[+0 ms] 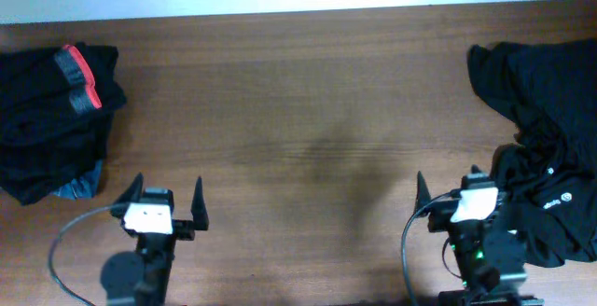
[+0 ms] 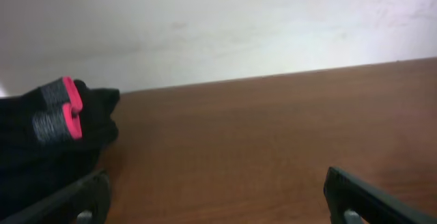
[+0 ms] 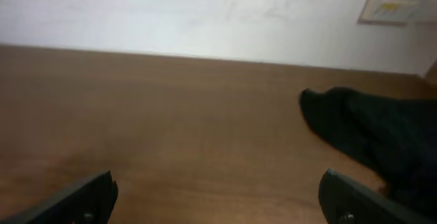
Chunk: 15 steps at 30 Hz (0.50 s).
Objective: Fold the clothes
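A stack of black clothes with a red-orange band (image 1: 56, 119) lies at the table's left edge; it also shows at the left of the left wrist view (image 2: 54, 135). A loose pile of black clothes with small white logo prints (image 1: 550, 147) lies at the right edge and shows at the right of the right wrist view (image 3: 375, 135). My left gripper (image 1: 166, 199) is open and empty near the front edge, right of the stack. My right gripper (image 1: 457, 192) is open and empty, its right finger well above the table, beside the loose pile in the overhead view.
The brown wooden table (image 1: 308, 129) spreads between the two piles. A white wall (image 2: 218, 26) runs behind its far edge. A black cable (image 1: 56, 250) loops by the left arm at the front edge.
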Motion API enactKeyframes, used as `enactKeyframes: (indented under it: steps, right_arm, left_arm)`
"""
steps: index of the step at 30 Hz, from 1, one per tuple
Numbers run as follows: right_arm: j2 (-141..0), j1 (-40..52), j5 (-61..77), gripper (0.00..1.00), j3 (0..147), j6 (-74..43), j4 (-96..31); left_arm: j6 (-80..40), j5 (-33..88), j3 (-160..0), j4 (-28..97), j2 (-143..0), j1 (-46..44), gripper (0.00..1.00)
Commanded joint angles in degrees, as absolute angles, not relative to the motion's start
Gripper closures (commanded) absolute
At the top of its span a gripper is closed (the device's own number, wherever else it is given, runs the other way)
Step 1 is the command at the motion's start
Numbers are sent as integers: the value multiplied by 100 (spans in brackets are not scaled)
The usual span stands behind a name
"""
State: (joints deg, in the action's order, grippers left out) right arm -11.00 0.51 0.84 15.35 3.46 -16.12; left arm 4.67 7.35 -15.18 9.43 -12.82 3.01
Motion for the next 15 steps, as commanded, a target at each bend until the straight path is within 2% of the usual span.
enactKeyframes:
  steps: [1, 10, 15]
  right_arm:
    - [-1957, 30, -119, 1, 2460, 246, -1951]
    - [-4694, 32, -34, 1, 4901, 250, -3634]
    - [-5450, 30, -43, 1, 5356, 250, -3964]
  left_arm:
    - [346, 814, -2561, 1199, -2215, 276, 1]
    - [351, 812, -5395, 3323, -4882, 276, 1]
    - [346, 821, -6038, 4084, -5612, 276, 0]
